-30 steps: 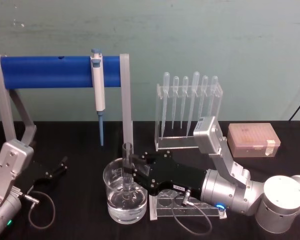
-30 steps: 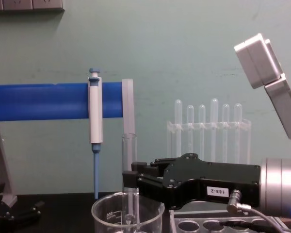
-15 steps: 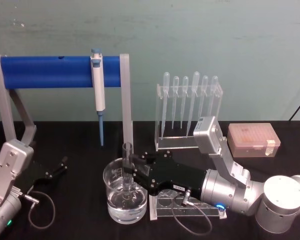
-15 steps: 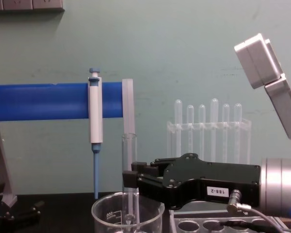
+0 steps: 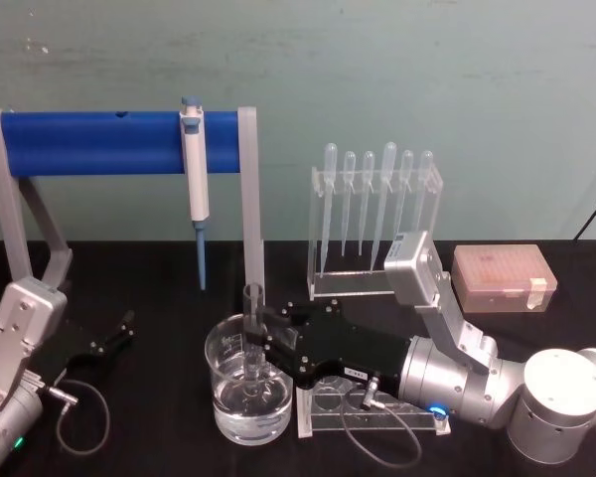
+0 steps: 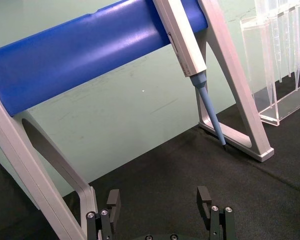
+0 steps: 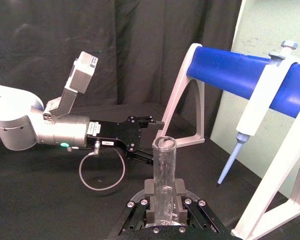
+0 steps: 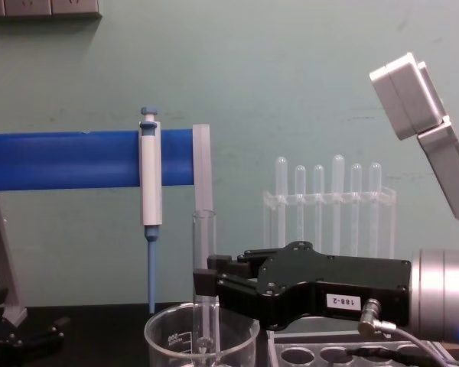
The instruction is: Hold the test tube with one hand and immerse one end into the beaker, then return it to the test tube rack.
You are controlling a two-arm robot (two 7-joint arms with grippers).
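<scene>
No shift is seen over the last second: the test tube (image 8: 204,245) is kept upright in the right gripper's (image 8: 205,281) clenched jaws, its lower end dipped in the beaker (image 8: 164,340). Immersion seems done; the return to the rack (image 5: 377,417) remains. The left gripper (image 6: 159,200) lies parked at the table's left, jaws released.

Head view high, looking down; chest view low, close, side-on; both share beaker (image 5: 226,405), pipettor (image 5: 195,189).

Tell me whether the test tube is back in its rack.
No, the right tool holds the test tube upright with its lower end inside the beaker, beside the rack; the left tool sits parked at left.
</scene>
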